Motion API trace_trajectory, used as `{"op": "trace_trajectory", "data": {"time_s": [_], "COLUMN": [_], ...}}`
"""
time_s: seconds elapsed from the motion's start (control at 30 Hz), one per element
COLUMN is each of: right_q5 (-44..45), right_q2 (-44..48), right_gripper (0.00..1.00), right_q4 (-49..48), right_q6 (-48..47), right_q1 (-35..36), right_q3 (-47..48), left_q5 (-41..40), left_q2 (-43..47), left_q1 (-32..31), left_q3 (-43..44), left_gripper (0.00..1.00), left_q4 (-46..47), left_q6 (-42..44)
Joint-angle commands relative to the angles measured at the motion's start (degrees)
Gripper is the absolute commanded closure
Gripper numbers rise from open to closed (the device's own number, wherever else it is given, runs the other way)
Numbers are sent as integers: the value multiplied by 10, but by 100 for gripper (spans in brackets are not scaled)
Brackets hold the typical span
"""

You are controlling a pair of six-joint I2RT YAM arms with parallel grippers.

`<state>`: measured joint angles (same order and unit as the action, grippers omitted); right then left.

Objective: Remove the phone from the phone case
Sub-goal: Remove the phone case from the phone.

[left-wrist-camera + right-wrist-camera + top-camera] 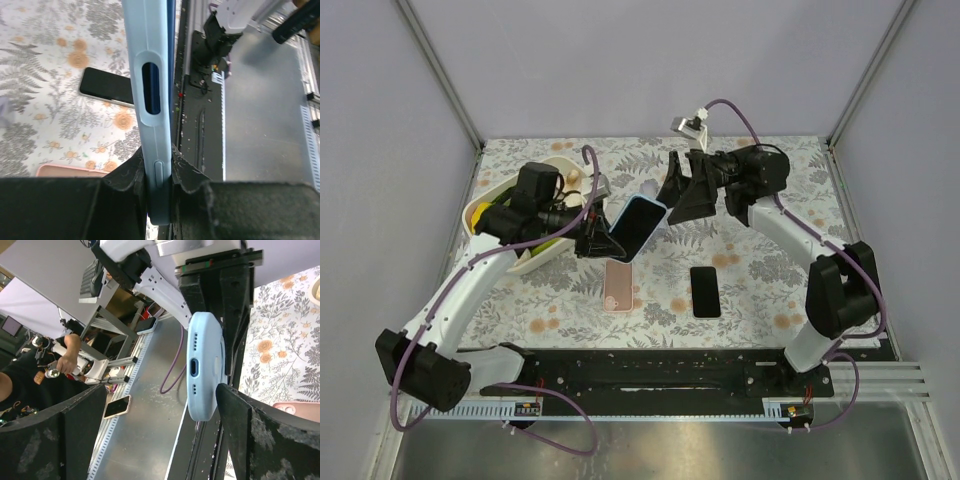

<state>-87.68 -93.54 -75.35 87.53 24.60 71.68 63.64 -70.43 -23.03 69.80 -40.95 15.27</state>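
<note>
Phone case (638,226), pale blue, hangs tilted above the bench (770,290), and your left jaws are clamped tight on its lower end, one finger on each face. A phone sits inside it. Your right jaws stand wide apart just beside the case's upper end, holding nothing. Directly below the case a pink phone-sized slab (618,285) lies flat. A black phone (705,291) lies flat just beyond that, toward the right arm's side of the case. On the case's other side, behind the left arm, sits a white bowl (488,196) with something yellow in it. A leaf-and-flower print covers the bench, with plain pale walls around it.
</note>
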Motion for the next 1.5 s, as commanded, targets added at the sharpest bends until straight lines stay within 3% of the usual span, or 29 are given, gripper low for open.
{"op": "trace_trajectory", "data": {"time_s": [0.0,0.3,0.57,0.67,0.83,0.93,1.07,1.13,1.2,1.47], "right_q5": [-35,-52,-34,2,88,145,336,420,439,428], "right_q2": [-43,-252,-275,-279,-302,-315,-310,-266,-231,-128], "right_gripper": [0,0,1,0,0,1,1,0,0,0], "right_q4": [-73,-67,76,226,701,862,1180,1225,1216,1172], "right_q6": [80,304,186,58,-338,-469,-782,-871,-906,-879], "right_q1": [-1,-3,-14,-24,-39,-46,-40,-32,-32,-30], "right_q3": [106,478,546,579,726,768,820,777,718,548], "left_q5": [-48,-153,-180,-179,-181,-185,-184,-178,-173,-146], "left_q2": [59,96,94,85,74,72,69,67,68,72], "left_q1": [18,46,50,49,49,51,50,50,52,50], "left_q3": [46,27,7,10,11,8,5,6,3,2], "left_gripper": [100,100,100,100,100,100,100,100,100,100], "left_q4": [28,58,65,66,72,73,73,68,62,18], "left_q6": [-29,-94,-108,-107,-107,-102,-93,-82,-73,19]}}
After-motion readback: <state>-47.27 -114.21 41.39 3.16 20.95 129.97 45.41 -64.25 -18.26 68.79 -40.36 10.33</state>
